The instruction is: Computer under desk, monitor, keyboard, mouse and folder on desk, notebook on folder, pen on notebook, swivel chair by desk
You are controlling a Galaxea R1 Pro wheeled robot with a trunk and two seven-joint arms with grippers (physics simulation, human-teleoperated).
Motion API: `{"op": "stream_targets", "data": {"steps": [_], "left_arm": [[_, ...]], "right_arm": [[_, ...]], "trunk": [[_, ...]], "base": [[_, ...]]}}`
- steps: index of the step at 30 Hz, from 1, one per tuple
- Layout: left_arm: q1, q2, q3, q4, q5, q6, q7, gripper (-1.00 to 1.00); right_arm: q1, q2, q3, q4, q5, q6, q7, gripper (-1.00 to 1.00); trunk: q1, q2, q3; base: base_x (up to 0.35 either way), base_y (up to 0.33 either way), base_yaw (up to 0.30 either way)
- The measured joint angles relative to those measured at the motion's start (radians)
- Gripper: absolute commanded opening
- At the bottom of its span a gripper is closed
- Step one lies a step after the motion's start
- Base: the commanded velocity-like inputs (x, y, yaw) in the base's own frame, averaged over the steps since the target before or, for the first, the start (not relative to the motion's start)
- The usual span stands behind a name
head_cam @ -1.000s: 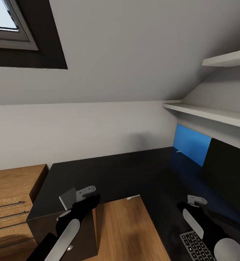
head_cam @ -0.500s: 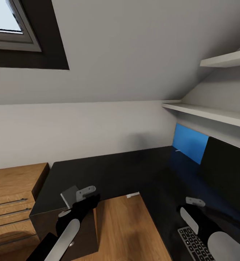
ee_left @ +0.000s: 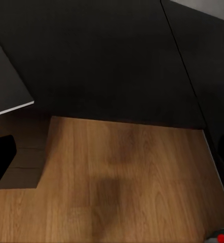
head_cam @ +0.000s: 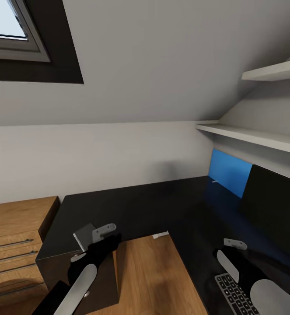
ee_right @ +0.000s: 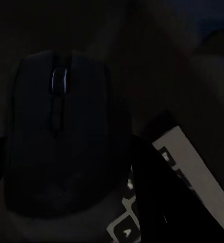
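Observation:
The desk (head_cam: 136,205) with its glossy black top and blue back panel (head_cam: 228,174) spreads across the head view. The monitor (head_cam: 274,205) stands on it at the right, black front toward me. The keyboard (head_cam: 235,296) lies on the desk at the lower right, partly under my right arm. My right gripper (head_cam: 233,243) hovers over the desk beside it. In the right wrist view the dark mouse (ee_right: 59,136) sits between the fingers, held close over the keyboard's keys (ee_right: 169,167). My left gripper (head_cam: 102,231) is open and empty above the desk's left wing.
A low light-wood cabinet (head_cam: 13,236) with drawers stands left of the desk. White shelves (head_cam: 249,134) hang above the monitor, and a skylight (head_cam: 7,26) is at the upper left. Light wood floor (ee_left: 122,177) lies inside the desk's corner.
The whole head view has shifted slightly, so the camera moved. Only the left arm keeps the same pose.

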Motion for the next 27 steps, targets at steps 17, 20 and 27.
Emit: {"op": "stream_targets", "data": {"steps": [17, 20, 27], "left_arm": [[0.0, 0.001, 0.001, -0.007, 0.0, -0.001, 0.002, 1.0], [0.0, 0.001, 0.001, -0.007, 0.0, -0.001, 0.002, 1.0], [0.0, 0.001, 0.001, -0.008, 0.0, -0.001, 0.002, 1.0]], "right_arm": [[-0.034, -0.009, -0.002, 0.053, 0.001, 0.0, 0.001, -1.0], [-0.037, -0.008, -0.002, 0.059, 0.004, -0.001, 0.001, -1.0], [-0.039, -0.006, -0.002, 0.063, 0.034, -0.002, 0.001, -1.0]], "trunk": [[0.065, -0.119, -0.053], [0.077, -0.14, -0.063], [0.104, -0.189, -0.085]], "base": [[0.0, 0.0, 0.0], [0.0, 0.0, 0.0], [0.0, 0.0, 0.0]]}}
